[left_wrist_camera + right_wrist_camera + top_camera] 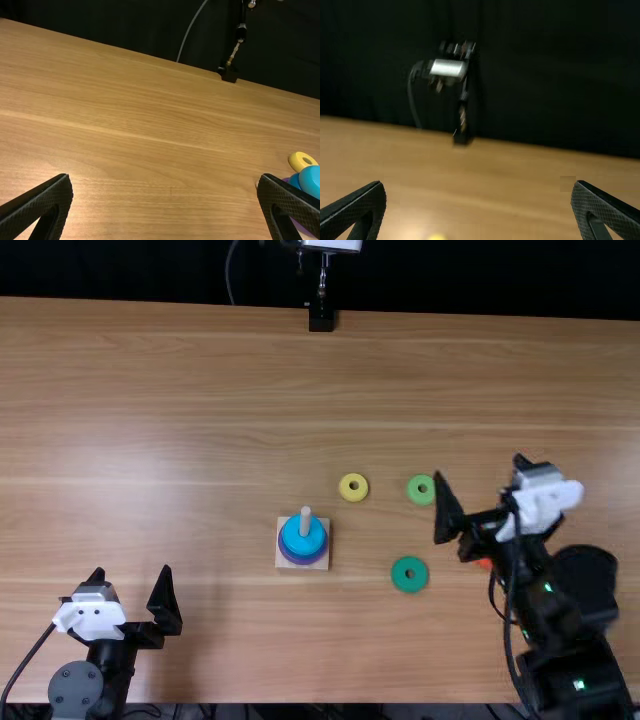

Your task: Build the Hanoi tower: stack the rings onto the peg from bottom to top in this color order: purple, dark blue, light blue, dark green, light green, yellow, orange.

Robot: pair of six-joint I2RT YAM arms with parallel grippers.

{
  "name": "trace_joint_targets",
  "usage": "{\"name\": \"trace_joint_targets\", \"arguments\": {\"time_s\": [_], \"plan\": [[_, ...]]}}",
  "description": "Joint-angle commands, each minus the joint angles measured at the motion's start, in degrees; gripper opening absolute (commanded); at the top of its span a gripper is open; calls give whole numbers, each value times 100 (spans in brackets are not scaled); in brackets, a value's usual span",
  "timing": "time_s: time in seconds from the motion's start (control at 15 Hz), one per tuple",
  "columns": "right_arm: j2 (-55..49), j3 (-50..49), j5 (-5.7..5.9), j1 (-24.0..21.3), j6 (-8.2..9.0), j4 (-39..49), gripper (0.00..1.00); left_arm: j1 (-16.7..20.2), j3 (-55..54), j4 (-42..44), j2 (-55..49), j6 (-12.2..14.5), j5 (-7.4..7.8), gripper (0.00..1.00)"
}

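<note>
Left gripper (132,572) is near 9 o'clock from the peg (306,524), spread wide, holding nothing; leave it parked. On the peg: purple (303,562), dark blue (294,181), light blue (303,548) on top; so dark green (410,585) looks next — flat on the table between 3 and 4 o'clock. Yellow (353,497) and light green (416,498) can wait.
Right gripper (479,466) is at 2 o'clock, open and empty; it's already high above the table, so come down, go toward 7 o'clock, straddle dark green, pinch across the outer rim; raise past the peg tip, centre the hole — lower level, release; a tilted ring could jam. Watch orange (485,563) under the arm.
</note>
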Motion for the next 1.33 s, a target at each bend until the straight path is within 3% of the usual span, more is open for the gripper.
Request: {"name": "trace_joint_targets", "arguments": {"time_s": [0.0, 0.2, 0.33, 1.27], "plan": [[331, 422, -21, 195, 31, -238, 100, 12, -317, -107, -69, 25, 79, 100], [1131, 783, -21, 406, -22, -1915, 100, 12, -317, -107, -69, 25, 79, 100], [1517, 818, -53, 432, 42, -2706, 100, 12, -317, -107, -69, 25, 79, 100], [3715, 545, -63, 432, 52, -2822, 100, 12, -317, -107, -69, 25, 68, 100]]}}
